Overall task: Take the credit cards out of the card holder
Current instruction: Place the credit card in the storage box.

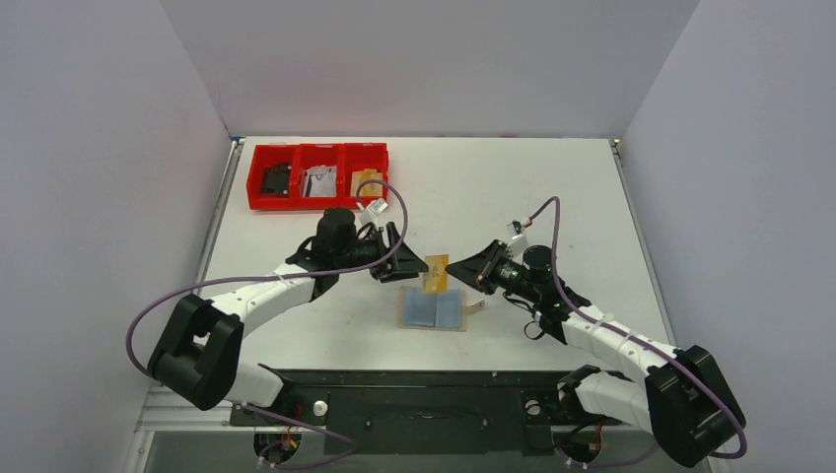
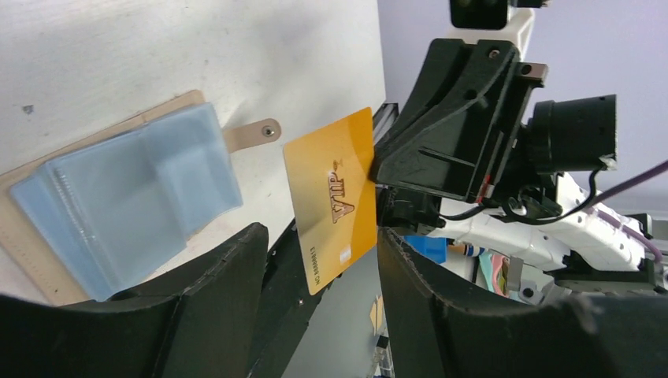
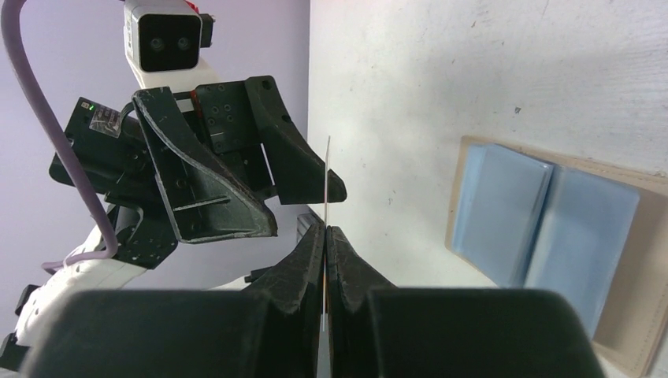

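Card (image 2: 331,201), one, gold, one tan holder (image 1: 432,309)

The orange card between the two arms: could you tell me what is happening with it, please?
The right end effector is shut on one edge of the orange card, holding it off the table. The left end effector is open, its jaws standing on either side of the card without gripping it. The card holder lies opened out on the table beside them, its pale blue sleeves facing up.
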### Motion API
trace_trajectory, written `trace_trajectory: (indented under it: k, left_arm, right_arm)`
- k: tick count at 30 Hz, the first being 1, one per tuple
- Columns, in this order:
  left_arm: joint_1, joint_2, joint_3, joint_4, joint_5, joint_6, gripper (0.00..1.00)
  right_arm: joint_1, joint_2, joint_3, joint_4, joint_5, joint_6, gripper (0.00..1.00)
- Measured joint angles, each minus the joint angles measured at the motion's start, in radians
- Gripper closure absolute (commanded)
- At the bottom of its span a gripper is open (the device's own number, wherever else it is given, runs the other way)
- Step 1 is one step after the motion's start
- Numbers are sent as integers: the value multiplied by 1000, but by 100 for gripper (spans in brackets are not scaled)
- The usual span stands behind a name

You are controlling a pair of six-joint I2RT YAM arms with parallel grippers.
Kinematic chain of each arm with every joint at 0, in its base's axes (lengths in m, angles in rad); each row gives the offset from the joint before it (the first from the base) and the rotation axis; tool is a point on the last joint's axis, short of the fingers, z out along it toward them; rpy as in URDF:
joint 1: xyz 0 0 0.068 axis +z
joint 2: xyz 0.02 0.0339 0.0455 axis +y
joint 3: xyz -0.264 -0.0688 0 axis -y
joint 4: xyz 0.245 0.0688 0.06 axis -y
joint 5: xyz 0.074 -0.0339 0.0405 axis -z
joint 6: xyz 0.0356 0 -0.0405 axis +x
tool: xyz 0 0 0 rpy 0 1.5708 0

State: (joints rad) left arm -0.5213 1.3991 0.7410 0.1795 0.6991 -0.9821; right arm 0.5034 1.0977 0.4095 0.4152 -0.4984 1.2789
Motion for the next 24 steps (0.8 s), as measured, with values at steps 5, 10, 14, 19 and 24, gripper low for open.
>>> trace_trajectory:
  k: [5, 10, 14, 19, 24]
  left_arm:
    - [0, 6, -8, 66, 36, -36, 55]
    - [0, 23, -17, 126, 60, -74, 59]
    - [0, 42, -18, 160, 74, -99, 63]
    - [-1, 55, -19, 197, 88, -123, 70]
    - [-3, 68, -21, 230, 95, -143, 89]
  right_arm:
    - [0, 0, 0, 22, -15, 23, 100]
    - [0, 3, 0, 48, -27, 40, 100]
    - [0, 11, 0, 58, -34, 46, 100]
    - [1, 13, 0, 66, -42, 51, 100]
    - [2, 14, 0, 76, -42, 53, 100]
